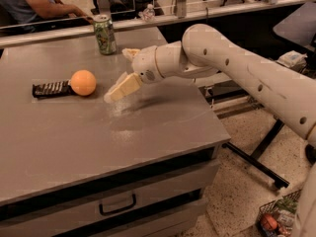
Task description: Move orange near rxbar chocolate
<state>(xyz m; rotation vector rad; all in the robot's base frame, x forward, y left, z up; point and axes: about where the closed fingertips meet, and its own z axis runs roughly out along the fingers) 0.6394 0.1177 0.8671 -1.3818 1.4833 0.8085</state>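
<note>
hand (116, 78) | fingers spread, empty, low over tabletop (148, 132) | orange (83, 82) near fingertips, apart, resting against rxbar chocolate (51, 88) beyond | judged: orange placed, so grip unneeded

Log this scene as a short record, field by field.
surface: grey table with drawers below
orange: orange rests on the table at the right end of the rxbar, seemingly touching it
rxbar: rxbar lies flat, left of the orange
can: green can stands upright near the table's far edge
gripper: gripper is just right of the orange, low over the table, fingers open, holding nothing
task state: orange sits beside the rxbar, apart from the gripper
</note>
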